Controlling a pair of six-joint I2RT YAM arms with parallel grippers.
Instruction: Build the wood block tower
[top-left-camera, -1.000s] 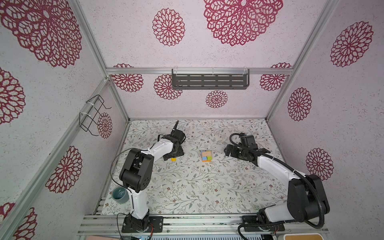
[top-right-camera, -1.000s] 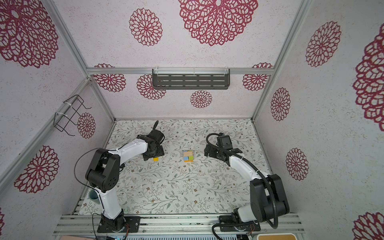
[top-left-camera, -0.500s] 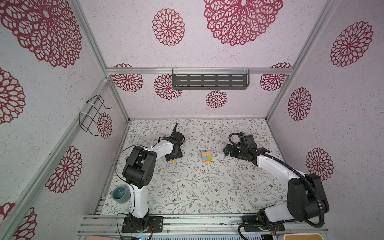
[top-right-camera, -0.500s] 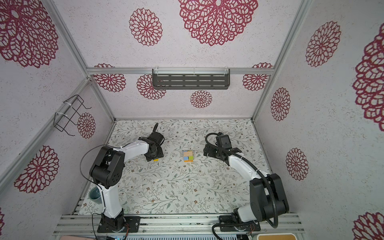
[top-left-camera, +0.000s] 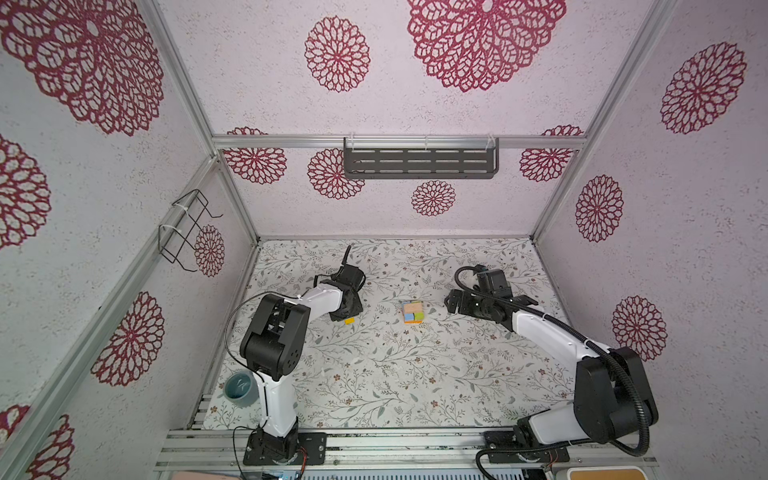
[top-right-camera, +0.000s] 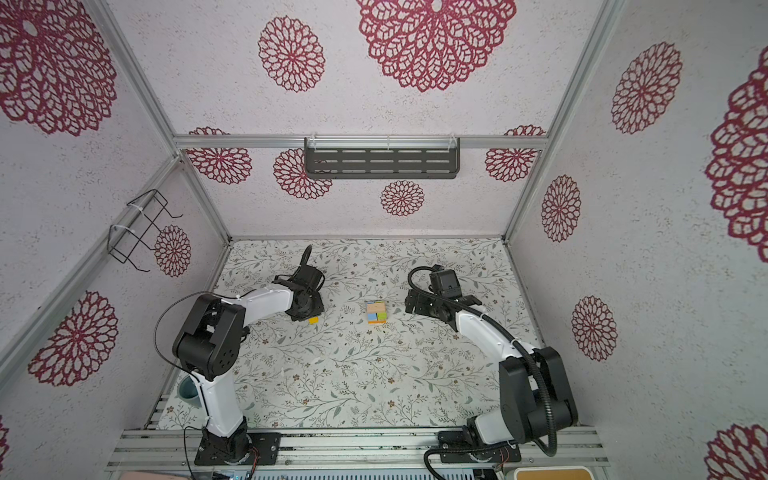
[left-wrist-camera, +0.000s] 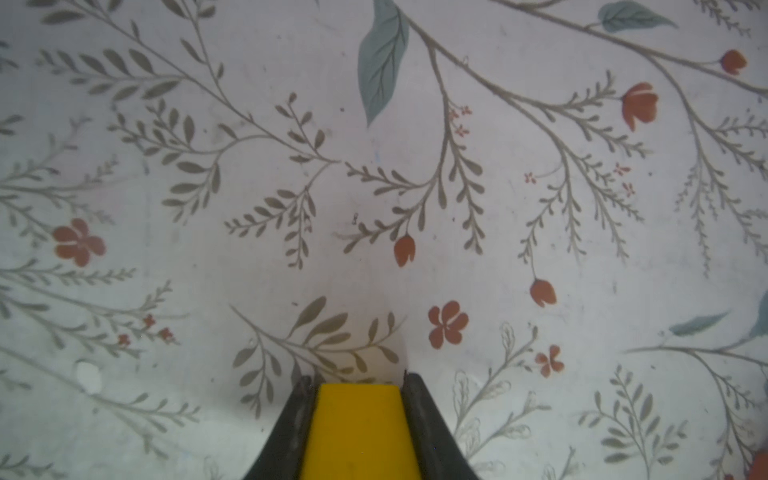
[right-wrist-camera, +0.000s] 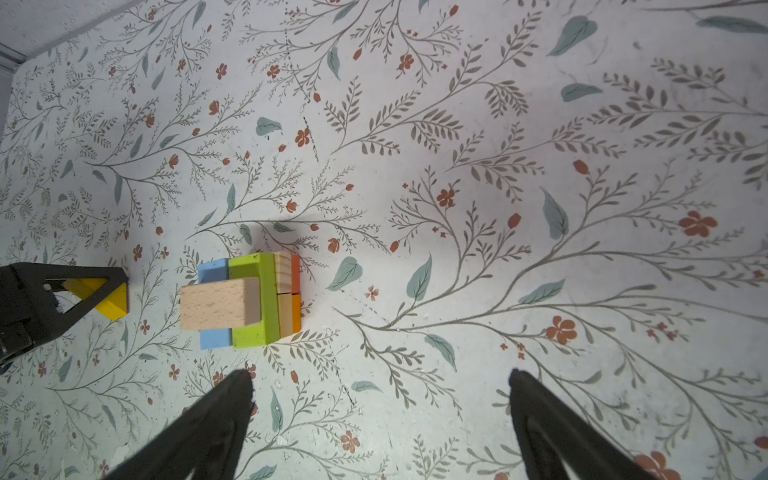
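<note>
Step in hand: pick-up of the yellow block (left-wrist-camera: 359, 432). The left hand (left-wrist-camera: 358, 378) is closed on it, a finger flat against each side. The block lies on the counter (top-left-camera: 374, 374) left of the tower (top-left-camera: 412, 312), well apart; lifted or not, cannot tell. The right hand (right-wrist-camera: 380, 374) gapes wide and empty, just right of the tower. Next move, as I judge: lift straight, carry to the tower, lower square onto the tan block (right-wrist-camera: 220, 305) on top — release gently, the seat is narrow.
</note>
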